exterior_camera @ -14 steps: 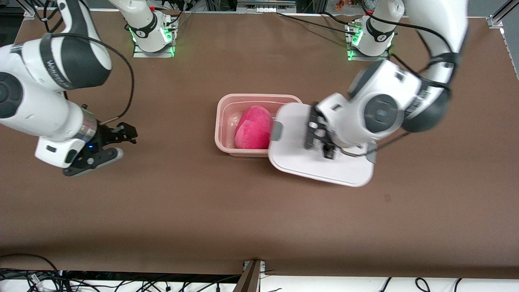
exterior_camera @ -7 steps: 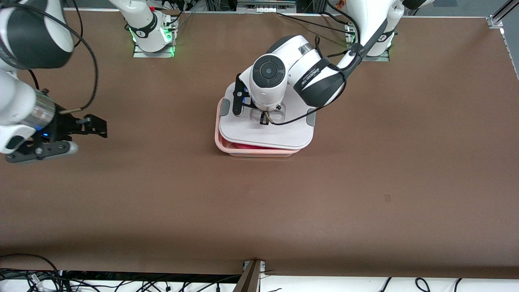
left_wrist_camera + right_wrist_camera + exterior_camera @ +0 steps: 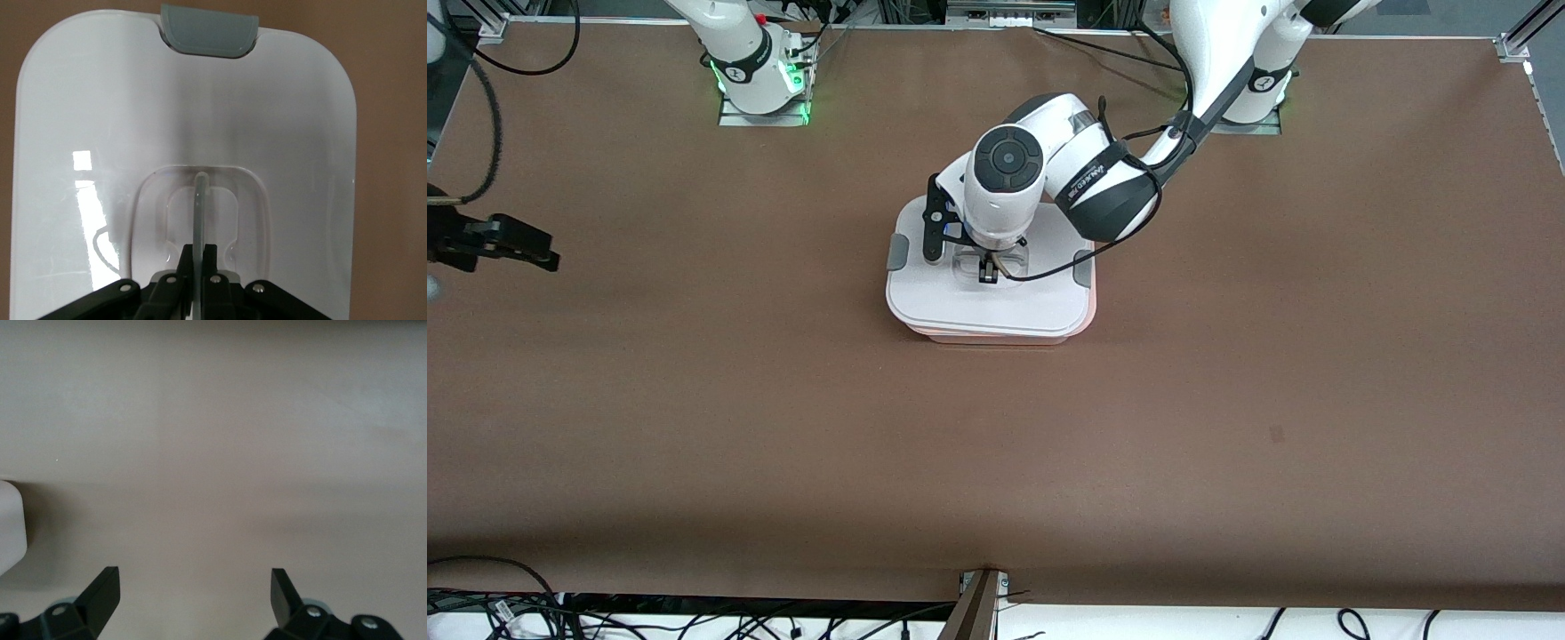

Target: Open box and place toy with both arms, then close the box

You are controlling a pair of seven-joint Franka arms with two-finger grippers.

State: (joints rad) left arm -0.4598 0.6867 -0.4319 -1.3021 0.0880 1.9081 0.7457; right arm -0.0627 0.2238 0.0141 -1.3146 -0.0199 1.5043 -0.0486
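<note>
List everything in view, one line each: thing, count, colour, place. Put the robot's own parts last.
box: one, pale pink, middle of the table, only its edge showing under the lid.
lid: one, white, lying on the box.
side clips: two, grey, one at each short end of the lid.
handle: one, clear, centre of the lid.
table: one, brown, under everything.
cables: several, black, along the table edge nearest the front camera.
left gripper: one, black, shut on the handle.
right gripper: one, black, open, over bare table at the right arm's end, drawing back.
</note>
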